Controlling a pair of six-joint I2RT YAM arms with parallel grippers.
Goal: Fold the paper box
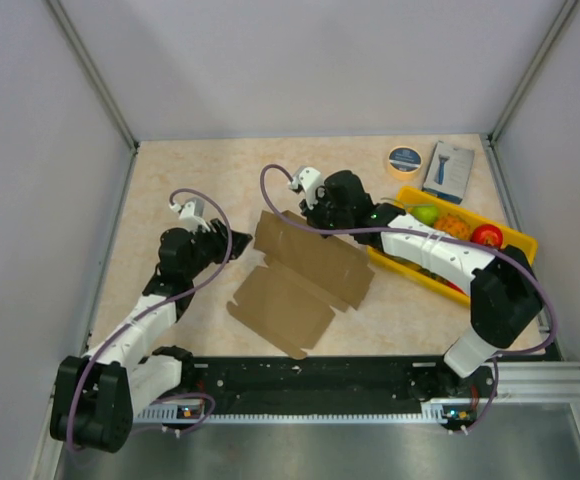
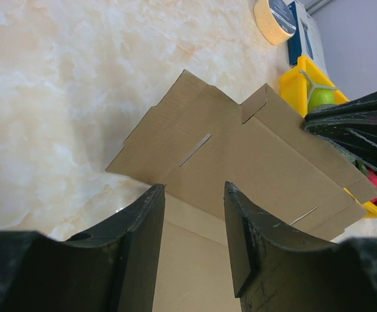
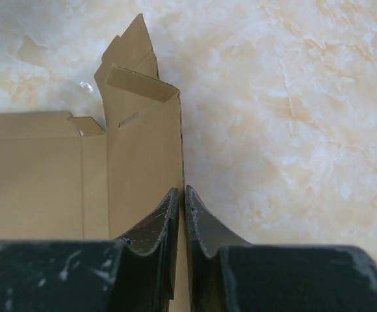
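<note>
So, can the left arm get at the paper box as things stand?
Probably yes: the left tool is open right beside the paper box, with nothing between them. The right tool only pinches its far edge.

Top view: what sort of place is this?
Probably a robot test cell: bare grey partition walls, two arms bolted to a rail at the table edge, staged props like a cardboard sheet and tape roll.

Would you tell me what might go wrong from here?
The right gripper, jaws shut on the thin edge of a raised panel of the paper box, may slip or crease it. The left gripper hangs open by the sheet, so nothing pins it and it could slide on the table. The right arm lies over the yellow tray and might nudge it.
</note>
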